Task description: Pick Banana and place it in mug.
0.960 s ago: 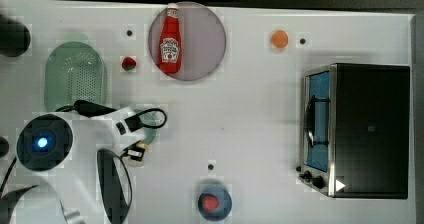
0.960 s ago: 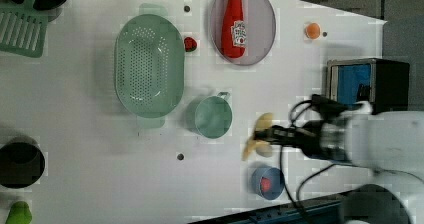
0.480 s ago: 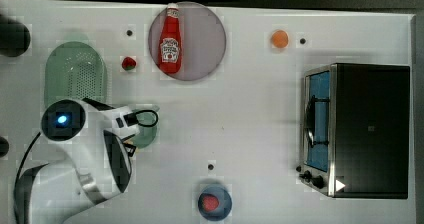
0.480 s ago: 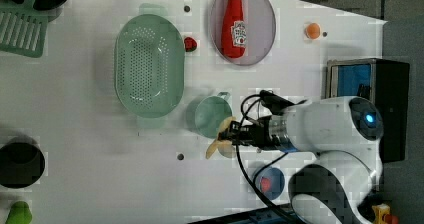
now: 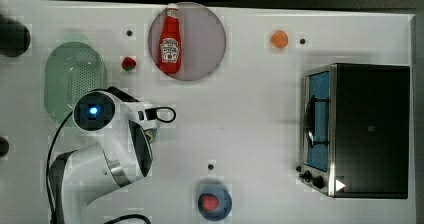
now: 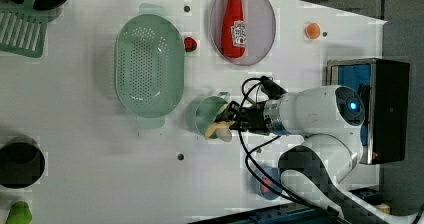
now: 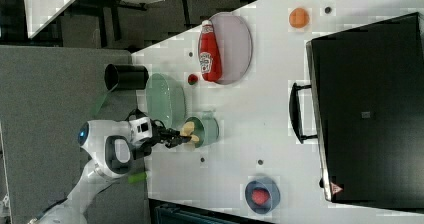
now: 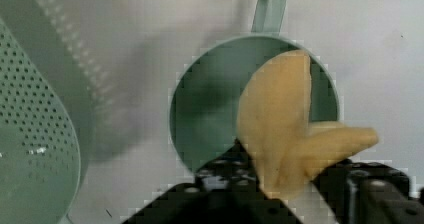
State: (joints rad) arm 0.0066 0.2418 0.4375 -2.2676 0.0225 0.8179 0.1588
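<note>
The banana (image 6: pixel 218 129) hung over the open mouth of the mug (image 6: pixel 205 115), one pale end reaching past the rim toward the left view's bottom; in the wrist view the banana (image 8: pixel 280 129) covered part of the mug's (image 8: pixel 210 104) opening. The gripper (image 6: pixel 233 120) had its fingers at the banana's base; whether they still pinched it or had let go could not be told. The mug sat just beside the perforated green basket (image 6: pixel 148 64), handle pointing to the left view's top. The ketchup bottle (image 6: pixel 234 21) on the round plate (image 6: pixel 265 29) carried a white label, its writing too small to read. Open white table (image 5: pixel 250 124) lay between the mug and the toaster oven (image 5: pixel 360 129). A blue bowl (image 5: pixel 225 209) with a red fruit sat near the table's edge at the top view's bottom, an orange fruit (image 5: pixel 279 39) near the opposite edge.
</note>
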